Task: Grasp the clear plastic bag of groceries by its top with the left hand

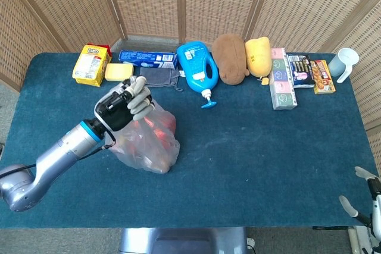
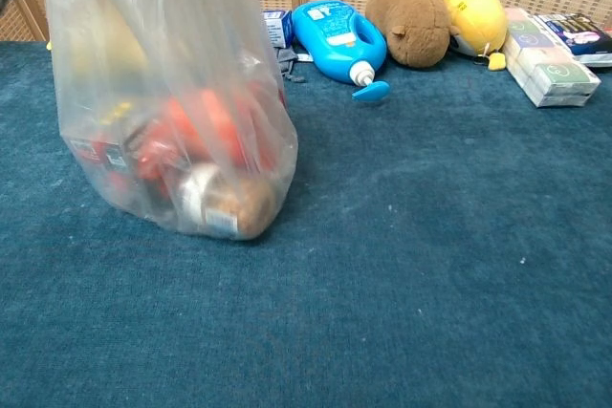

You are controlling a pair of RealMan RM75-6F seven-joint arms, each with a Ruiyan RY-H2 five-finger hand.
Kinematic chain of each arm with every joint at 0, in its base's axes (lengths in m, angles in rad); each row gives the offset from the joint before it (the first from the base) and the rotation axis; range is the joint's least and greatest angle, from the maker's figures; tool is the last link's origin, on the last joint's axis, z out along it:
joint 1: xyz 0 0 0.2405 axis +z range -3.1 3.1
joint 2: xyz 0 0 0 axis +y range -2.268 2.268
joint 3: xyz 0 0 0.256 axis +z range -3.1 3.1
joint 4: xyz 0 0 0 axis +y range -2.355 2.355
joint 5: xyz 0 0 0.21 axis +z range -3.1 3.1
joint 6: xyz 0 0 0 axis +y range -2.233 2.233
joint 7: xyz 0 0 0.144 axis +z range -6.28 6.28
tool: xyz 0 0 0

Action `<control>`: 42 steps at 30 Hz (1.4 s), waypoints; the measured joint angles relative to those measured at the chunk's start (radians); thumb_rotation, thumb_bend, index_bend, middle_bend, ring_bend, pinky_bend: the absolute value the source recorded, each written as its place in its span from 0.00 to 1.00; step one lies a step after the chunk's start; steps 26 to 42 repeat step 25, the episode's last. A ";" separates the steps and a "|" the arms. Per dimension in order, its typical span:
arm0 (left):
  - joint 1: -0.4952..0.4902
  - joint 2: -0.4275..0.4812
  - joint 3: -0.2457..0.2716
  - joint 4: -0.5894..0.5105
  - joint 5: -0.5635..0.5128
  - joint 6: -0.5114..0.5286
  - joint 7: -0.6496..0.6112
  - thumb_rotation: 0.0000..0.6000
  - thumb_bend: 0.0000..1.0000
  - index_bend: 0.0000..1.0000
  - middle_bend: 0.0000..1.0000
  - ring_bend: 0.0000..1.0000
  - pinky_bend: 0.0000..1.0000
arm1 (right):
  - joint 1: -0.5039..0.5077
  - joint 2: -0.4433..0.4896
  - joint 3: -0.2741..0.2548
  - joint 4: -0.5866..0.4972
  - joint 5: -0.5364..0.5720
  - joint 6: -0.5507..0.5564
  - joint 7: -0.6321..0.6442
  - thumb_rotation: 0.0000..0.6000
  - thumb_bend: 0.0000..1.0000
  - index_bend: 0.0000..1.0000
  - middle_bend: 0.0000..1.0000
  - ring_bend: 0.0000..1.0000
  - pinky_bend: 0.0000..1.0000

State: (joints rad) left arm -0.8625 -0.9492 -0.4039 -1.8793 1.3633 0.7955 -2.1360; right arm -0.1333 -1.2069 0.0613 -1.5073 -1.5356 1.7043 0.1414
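The robot's left hand (image 1: 122, 104), fingers closed around the gathered top of a clear plastic bag of groceries (image 1: 146, 144), sits directly above it. The bag stretches upright, its base on the blue tablecloth (image 1: 256, 147). The right hand (image 1: 363, 197), at the near right corner, appears empty with fingers apart.

The clear plastic bag (image 1: 147, 144) stands tall on the blue table (image 1: 268, 159), and its top is pulled up and bunched together. The left hand (image 1: 122, 106) holds the bag by that bunched top, with its fingers curled around the plastic. Inside, near the bottom, sit red packets (image 2: 196, 126) and a jar with a white label (image 2: 215, 203), and the bottom of the bag rests on the table.
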 measured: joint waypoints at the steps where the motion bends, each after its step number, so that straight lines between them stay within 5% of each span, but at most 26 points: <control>1: -0.002 0.005 -0.007 -0.002 -0.005 -0.003 0.002 0.88 0.75 0.79 0.86 0.86 0.86 | 0.000 -0.001 0.000 0.001 0.000 -0.001 0.001 0.00 0.25 0.22 0.32 0.30 0.27; 21: -0.103 0.061 -0.236 0.016 -0.171 -0.166 0.082 0.89 0.73 0.79 0.86 0.86 0.86 | -0.005 -0.012 0.008 0.015 0.019 -0.004 0.018 0.00 0.25 0.22 0.32 0.30 0.27; 42: -0.104 0.048 -0.257 0.020 -0.189 -0.188 0.106 0.88 0.73 0.79 0.86 0.86 0.86 | -0.005 -0.012 0.009 0.015 0.022 -0.006 0.018 0.00 0.25 0.22 0.32 0.30 0.27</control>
